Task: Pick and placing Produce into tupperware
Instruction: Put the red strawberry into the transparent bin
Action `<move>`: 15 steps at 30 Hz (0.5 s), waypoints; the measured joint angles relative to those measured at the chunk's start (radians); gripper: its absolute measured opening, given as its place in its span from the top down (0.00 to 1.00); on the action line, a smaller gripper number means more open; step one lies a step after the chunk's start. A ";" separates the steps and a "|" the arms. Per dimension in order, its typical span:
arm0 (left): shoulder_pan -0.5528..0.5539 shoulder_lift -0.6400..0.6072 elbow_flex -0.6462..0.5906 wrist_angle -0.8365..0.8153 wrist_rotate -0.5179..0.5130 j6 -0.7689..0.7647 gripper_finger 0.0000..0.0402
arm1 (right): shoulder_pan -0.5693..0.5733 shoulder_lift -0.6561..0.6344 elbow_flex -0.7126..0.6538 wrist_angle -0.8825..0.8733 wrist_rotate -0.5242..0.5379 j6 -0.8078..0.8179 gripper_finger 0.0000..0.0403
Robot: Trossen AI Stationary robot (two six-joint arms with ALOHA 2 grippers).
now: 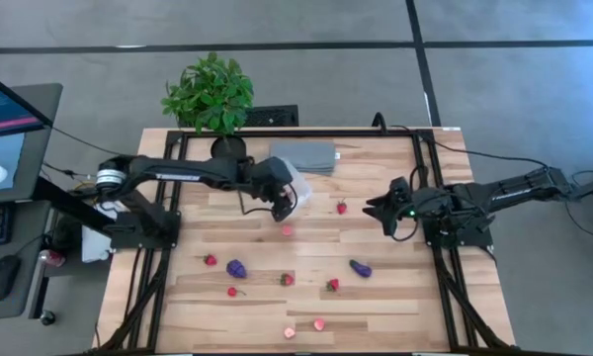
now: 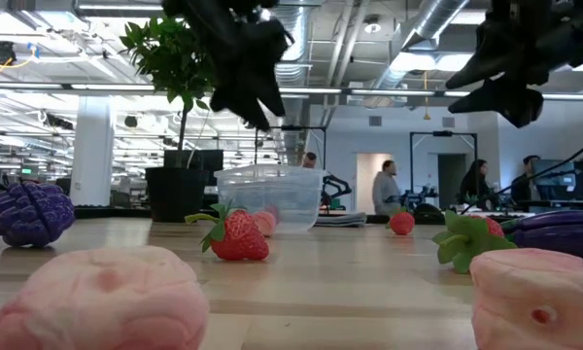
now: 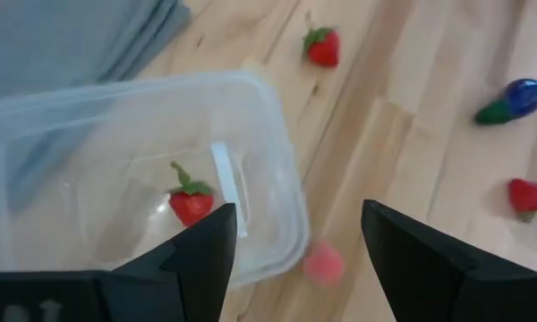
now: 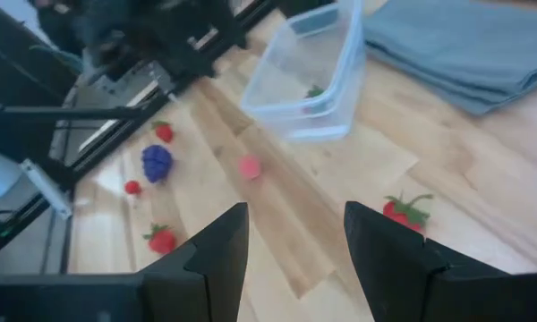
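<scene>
left tool [image 1: 285,198] open; right tool [image 1: 379,208] open

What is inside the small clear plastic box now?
One red toy strawberry with a green leaf top lies inside the small clear plastic box. The left gripper hangs over it, open, and hides the box's near edge.

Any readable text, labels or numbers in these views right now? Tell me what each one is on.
None can be read.
Monitor left of the table: its screen shows coloured blocks and a round icon, any lettering too small to read.
Room behind the table in the low view: no legible sign.
Tupperware, grey cloth, produce and both arms: no readable label or marking shows.
</scene>
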 joint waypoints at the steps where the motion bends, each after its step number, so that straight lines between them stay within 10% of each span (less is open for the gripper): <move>1: -0.016 -0.019 0.000 -0.021 -0.022 0.002 0.42 | 0.000 0.000 0.000 -0.010 0.014 0.005 0.48; 15: -0.267 -0.220 -0.052 -0.333 -0.520 -0.171 0.42 | -0.001 0.251 0.000 -0.012 0.053 -0.070 0.48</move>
